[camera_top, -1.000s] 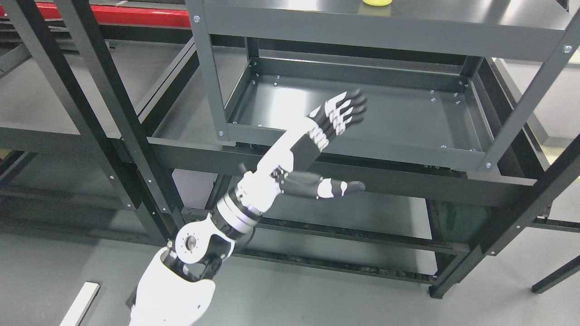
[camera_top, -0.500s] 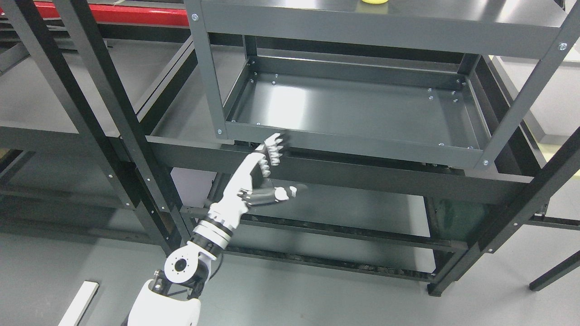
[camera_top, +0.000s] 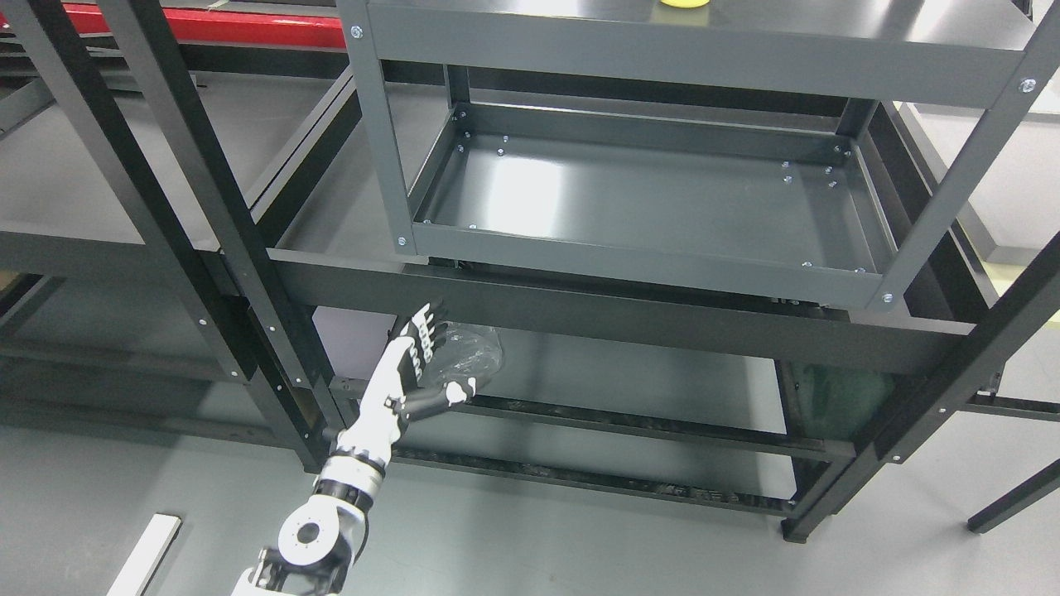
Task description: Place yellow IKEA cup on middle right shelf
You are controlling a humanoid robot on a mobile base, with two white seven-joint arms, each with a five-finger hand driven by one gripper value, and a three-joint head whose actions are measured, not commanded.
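Head view of a dark grey shelving unit. The yellow cup (camera_top: 684, 3) sits at the top edge of the picture on the upper shelf (camera_top: 828, 25), only its base showing. The tray-like shelf below it (camera_top: 662, 203) holds nothing. The left hand (camera_top: 424, 364) hangs low in front of the frame, well apart from the cup, fingers (camera_top: 424, 327) straight and spread, thumb out, gripping nothing. The right arm is out of view.

Judgement: whether the cup's present shelf counts as the target cannot be told from here. The step in hand is the withdrawal, the hand moving down and away from the cup. If the cup must be moved, raise the hand clear of the front rail (camera_top: 580, 306), approach the cup from the front, and close round its wall only once the palm stands beside it, keeping it upright.
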